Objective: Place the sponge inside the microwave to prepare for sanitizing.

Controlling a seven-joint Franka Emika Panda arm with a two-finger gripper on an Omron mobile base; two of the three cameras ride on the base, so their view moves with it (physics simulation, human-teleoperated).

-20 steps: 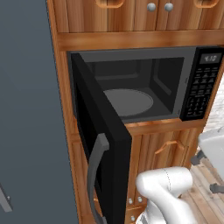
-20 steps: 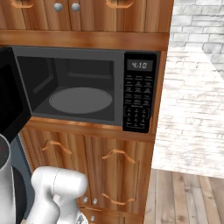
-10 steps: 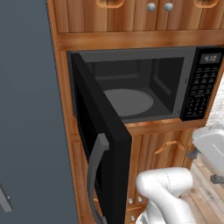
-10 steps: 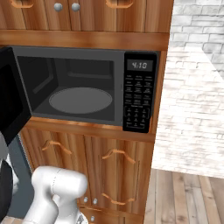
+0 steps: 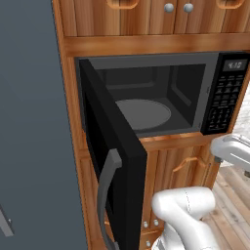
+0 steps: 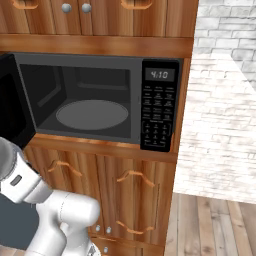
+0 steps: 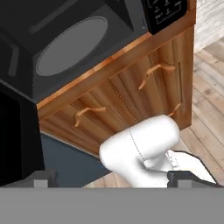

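Note:
The microwave is built into wooden cabinetry and its door stands swung wide open to the left. Inside, the round grey turntable is bare. The right base view looks into the same microwave, with its turntable and keypad. From the hand view, the microwave lies at upper left with its turntable. My gripper is open, with its two dark fingertips far apart and nothing between them. The sponge is out of view.
A tall grey fridge panel fills the left side beside the open door. Wooden cabinet doors with curved handles sit under the microwave, and knobbed cabinets above it. A white brick wall and plank floor lie to the right.
The arm has swung: its white link at the right edge of the left base view has risen a little and shows larger. The microwave and its door have not moved.

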